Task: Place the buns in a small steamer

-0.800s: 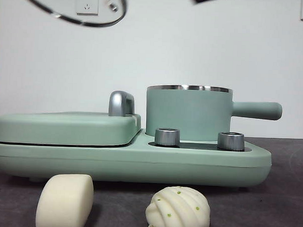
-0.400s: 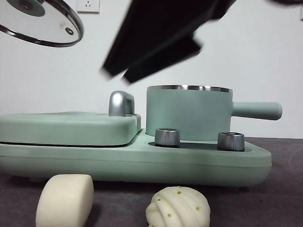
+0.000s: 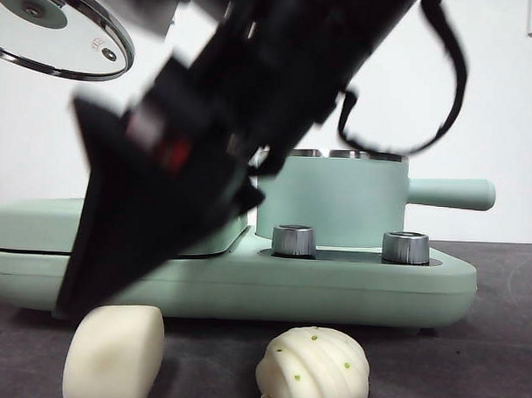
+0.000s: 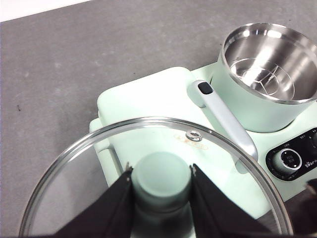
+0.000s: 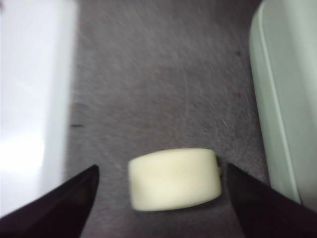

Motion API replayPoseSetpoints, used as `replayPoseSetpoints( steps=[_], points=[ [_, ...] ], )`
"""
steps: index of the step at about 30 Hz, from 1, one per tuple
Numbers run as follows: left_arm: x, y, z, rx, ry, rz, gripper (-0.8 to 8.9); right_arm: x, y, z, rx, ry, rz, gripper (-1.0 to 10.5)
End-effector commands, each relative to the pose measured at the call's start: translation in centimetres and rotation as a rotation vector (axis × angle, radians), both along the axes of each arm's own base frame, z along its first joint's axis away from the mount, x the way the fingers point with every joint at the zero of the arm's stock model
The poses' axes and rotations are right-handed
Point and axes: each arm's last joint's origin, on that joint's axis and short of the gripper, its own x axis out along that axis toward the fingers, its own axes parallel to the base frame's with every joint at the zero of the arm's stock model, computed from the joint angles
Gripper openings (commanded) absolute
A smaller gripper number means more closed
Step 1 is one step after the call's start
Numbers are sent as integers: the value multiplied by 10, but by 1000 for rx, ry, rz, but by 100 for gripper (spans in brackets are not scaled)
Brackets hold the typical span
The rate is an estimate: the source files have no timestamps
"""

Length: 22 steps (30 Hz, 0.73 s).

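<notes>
Buns [image 3: 114, 351] sit low in frame on a dark grey table [image 3: 470, 372]; right gripper [image 5: 158, 186] gapes around one, left gripper [image 4: 161, 186] clamps the lid knob [image 4: 162, 173].

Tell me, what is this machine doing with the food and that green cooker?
The left gripper holds the round glass lid by its mint green knob, up and off to the side. The mint green cylindrical pot stands open and has a round wire rack in it. The right gripper, jaws open, is coming down around the smooth rectangular white bun. The ridged, green-specked round bun lies untouched on the dark table.
</notes>
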Motion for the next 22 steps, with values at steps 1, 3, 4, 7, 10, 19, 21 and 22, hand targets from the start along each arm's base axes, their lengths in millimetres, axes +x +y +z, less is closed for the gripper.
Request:
replayPoseSetpoints(
  steps=[1,3,4,7,10,19,21,22],
  points=[
    [0,0,7,0,-48,-14,10,1,11,-9,-8,-14,4,452],
    [0,0,7,0,-48,-14,10,3,14,-18,-22,-11,1,451],
    [0,0,7,0,-48,-14,10,3,15,-21,-29,-9,0,450],
    [0,0,7,0,-48,-14,10,4,16,-29,-55,6,0,415],
    [0,0,7,0,-48,-14,10,3,15,-32,-79,22,-3,308],
    [0,0,7,2,-50,-16,10,4,-5,7,-59,111,-163,279],
    [0,0,7,2,-50,-16,10,5,-16,28,-42,130,-213,279],
    [0,0,7,2,-50,-16,10,6,-20,37,-35,140,-236,279]
  ],
)
